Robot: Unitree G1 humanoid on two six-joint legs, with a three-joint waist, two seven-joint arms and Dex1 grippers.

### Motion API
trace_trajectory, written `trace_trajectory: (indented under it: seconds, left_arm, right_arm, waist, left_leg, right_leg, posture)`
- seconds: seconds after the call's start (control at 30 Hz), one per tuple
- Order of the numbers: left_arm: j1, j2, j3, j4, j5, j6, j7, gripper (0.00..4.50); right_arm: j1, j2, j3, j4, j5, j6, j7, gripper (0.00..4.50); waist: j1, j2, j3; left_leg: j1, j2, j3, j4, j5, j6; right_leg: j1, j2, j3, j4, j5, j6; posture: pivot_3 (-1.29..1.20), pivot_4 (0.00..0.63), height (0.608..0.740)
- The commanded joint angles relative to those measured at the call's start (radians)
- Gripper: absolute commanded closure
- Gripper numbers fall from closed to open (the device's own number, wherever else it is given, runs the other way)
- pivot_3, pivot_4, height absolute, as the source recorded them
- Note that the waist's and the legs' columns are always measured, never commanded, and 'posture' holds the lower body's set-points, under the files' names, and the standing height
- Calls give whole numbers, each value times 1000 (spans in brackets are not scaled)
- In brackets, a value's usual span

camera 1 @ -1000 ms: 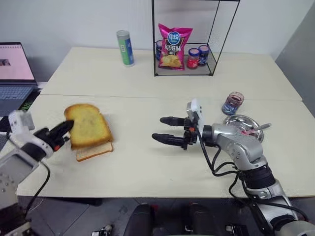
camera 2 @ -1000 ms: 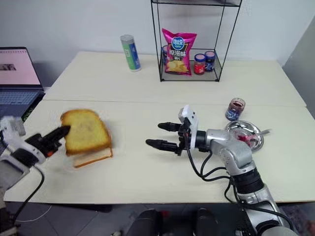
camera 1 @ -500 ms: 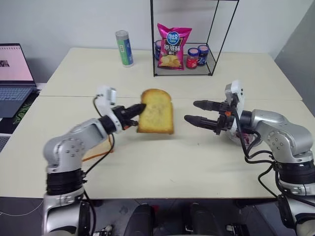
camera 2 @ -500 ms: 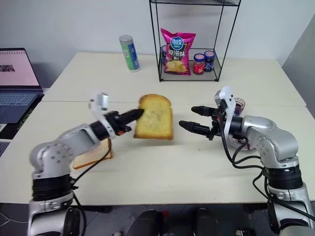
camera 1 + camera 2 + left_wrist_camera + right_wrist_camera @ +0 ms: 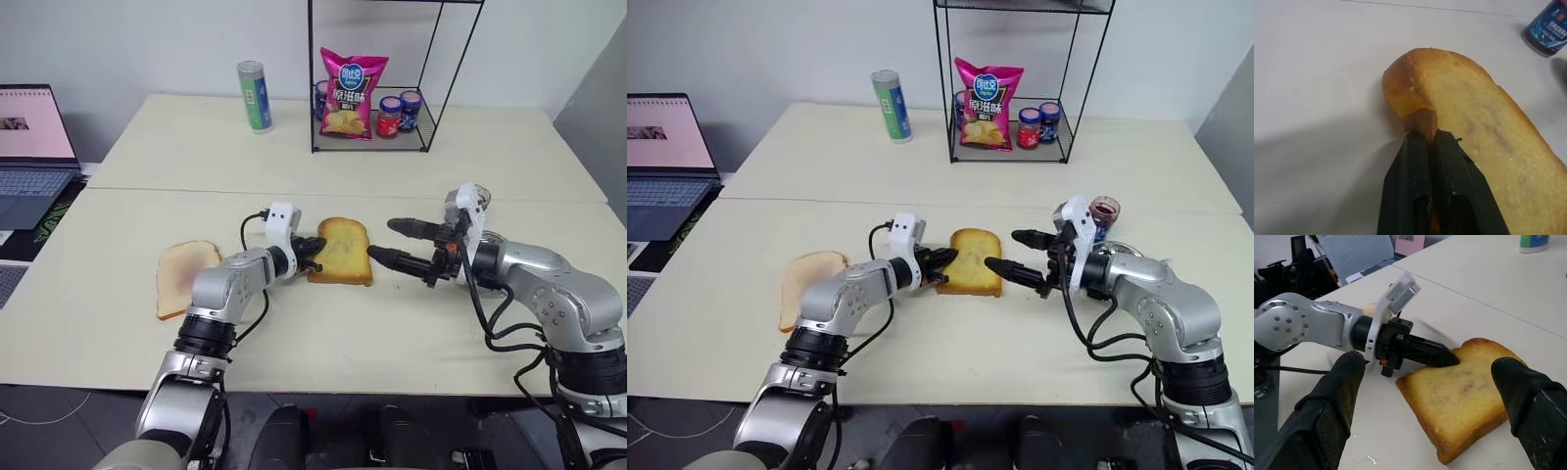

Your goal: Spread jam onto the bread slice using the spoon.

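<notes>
— Pale cream table (image 5: 294, 343), and what lies on it, from your left across?

— At the far left edge I see a laptop (image 5: 34, 147). Next comes a paler flat slice (image 5: 183, 275) with a pinkish stain, lying flat near my left arm. Far back stands a green and blue can (image 5: 255, 96). Then my left gripper (image 5: 315, 251), its two black fingers pinched tight on the left crust edge of the bread slice (image 5: 342, 264) (the crust dents a little where they bite, seen from the wrist).

— And the bread itself?

— Golden-brown, toasted, in the middle of the table between my two grippers. I cannot tell whether its whole underside rests on the table.

— Behind it?

— A black wire rack (image 5: 392, 73) at the far side, holding a pink snack bag (image 5: 349, 93) and small lidded jars (image 5: 400, 112).

— Your right side?

— My right gripper (image 5: 384, 241) hangs just right of the bread with its fingers spread wide and nothing between them; the nearer fingertip is close to the bread's right edge, not touching as far as I can see. Right of that, behind my wrist, a small glass jar with the jam (image 5: 1104, 212) stands beside a metal dish (image 5: 1114, 252), mostly hidden by my arm.
</notes>
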Motion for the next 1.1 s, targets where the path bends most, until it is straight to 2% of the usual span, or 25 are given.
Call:
trace_trajectory:
  seconds: [0.03,0.07,0.1,0.13,0.2,0.43,0.6,0.73,0.9,1.03,1.1]
  left_arm:
    - [-25,-5,-39,21,70,-46,-45,4482]
    - [-28,-8,-43,23,80,-54,-55,4482]
    - [-31,-15,-41,28,88,-58,-57,3964]
    - [-34,-24,-35,33,91,-59,-56,3893]
    - [-39,-36,-22,40,99,-57,-52,3446]
    - [15,10,-37,-90,94,30,-128,1944]
    - [26,65,-26,-154,120,48,-144,868]
    - [47,159,26,-248,82,105,-202,81]
    - [59,234,63,-317,45,133,-261,29]
    - [17,282,139,-353,38,-33,-316,29]
    - [8,295,121,-423,23,-73,-373,29]
  right_arm:
    - [-2,-3,-8,-12,-23,-40,-13,0]
    - [-4,-9,2,-9,-34,-48,-7,0]
    - [-7,-9,5,-5,-37,-53,-3,0]
    - [-11,-7,2,1,-36,-55,-2,0]
    - [-17,-7,-3,12,-37,-58,0,0]
    - [-11,-11,-10,10,-32,-52,4,0]
    - [-4,-18,-35,5,-21,-42,-3,0]
    - [12,-31,-64,-15,-3,-24,-12,0]
    - [25,-47,-123,-23,25,-3,-40,0]
    - [50,-69,-272,-38,89,52,-111,0]
    - [77,-90,-361,-31,121,77,-139,0]
  waist:
    - [0,0,0]
    - [0,0,0]
    - [0,0,0]
    - [0,0,0]
    - [1,0,0]
    - [1,0,0]
    - [0,0,0]
    - [-2,0,0]
    - [-2,0,0]
    - [1,0,0]
    - [4,0,0]
  left_leg:
    - [0,0,0,0,0,0]
    - [0,0,0,0,0,0]
    - [0,0,0,0,0,1]
    - [0,0,0,0,1,1]
    - [0,0,-1,1,1,1]
    - [0,-1,0,1,1,2]
    - [0,-1,0,1,1,2]
    - [0,1,0,1,1,2]
    - [0,1,0,0,1,2]
    - [-1,1,0,1,1,2]
    - [-2,1,0,1,1,2]
  right_leg:
    - [0,0,0,0,0,0]
    - [0,0,0,0,0,0]
    - [0,0,0,0,0,0]
    - [0,0,0,0,0,1]
    - [1,0,0,0,1,1]
    - [1,-1,0,0,1,1]
    - [1,-1,-1,0,1,1]
    - [0,0,-1,0,1,1]
    - [0,0,0,0,1,1]
    - [0,0,-1,0,1,1]
    - [0,0,-1,-1,1,1]
  posture:
    - [0,150,740]
    - [0,150,740]
    - [0,150,740]
    - [0,150,740]
    - [0,150,740]
    - [0,150,740]
    - [0,150,740]
    - [0,150,740]
    - [0,150,740]
    - [0,150,740]
    - [0,150,740]
